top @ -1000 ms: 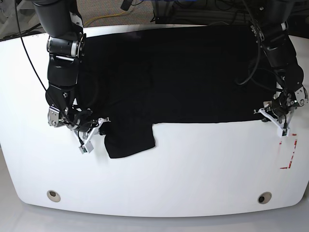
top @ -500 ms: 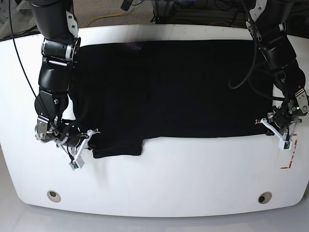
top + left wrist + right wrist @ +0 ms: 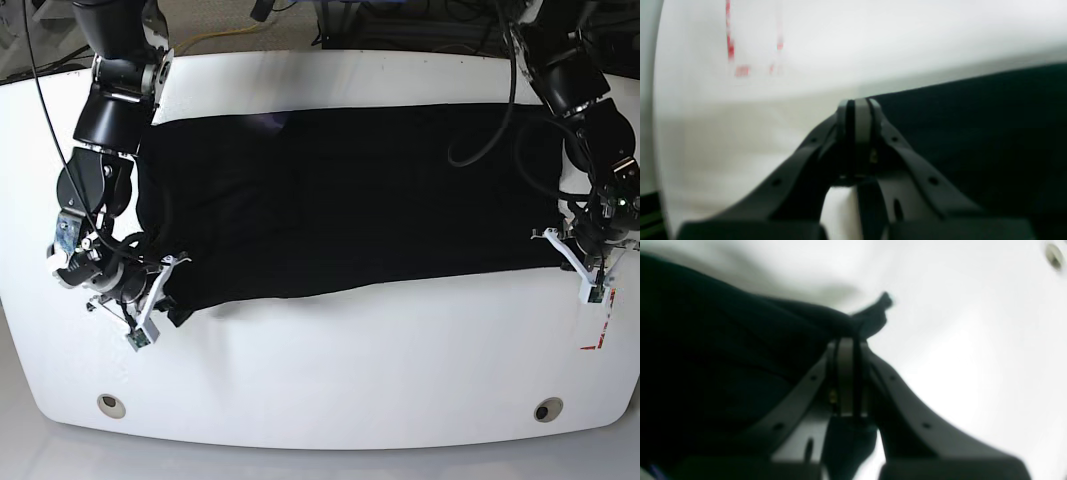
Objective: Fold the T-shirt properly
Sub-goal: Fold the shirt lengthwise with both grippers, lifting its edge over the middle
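T-shirt (image 3: pixel 340 200): black cloth, plain side up, spread as a long band across the tabletop (image 3: pixel 350 370); lower edge wavy, soft creases.
Tabletop: white, smooth, rounded corners.
Markings: red marks (image 3: pixel 597 335) at 4 o'clock; unreadable.
Left gripper (image 3: pixel 580 262): jaws pinched together on the T-shirt's 3 o'clock corner.
Right gripper (image 3: pixel 160 290): jaws clamped on bunched T-shirt cloth at 8 o'clock.

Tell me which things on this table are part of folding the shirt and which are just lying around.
Part of the job:
- the T-shirt, black, spread flat
- left gripper, jaws shut on its edge
- right gripper, jaws shut on its edge

Just there:
- red markings near the table's edge
- two round holes in the white table
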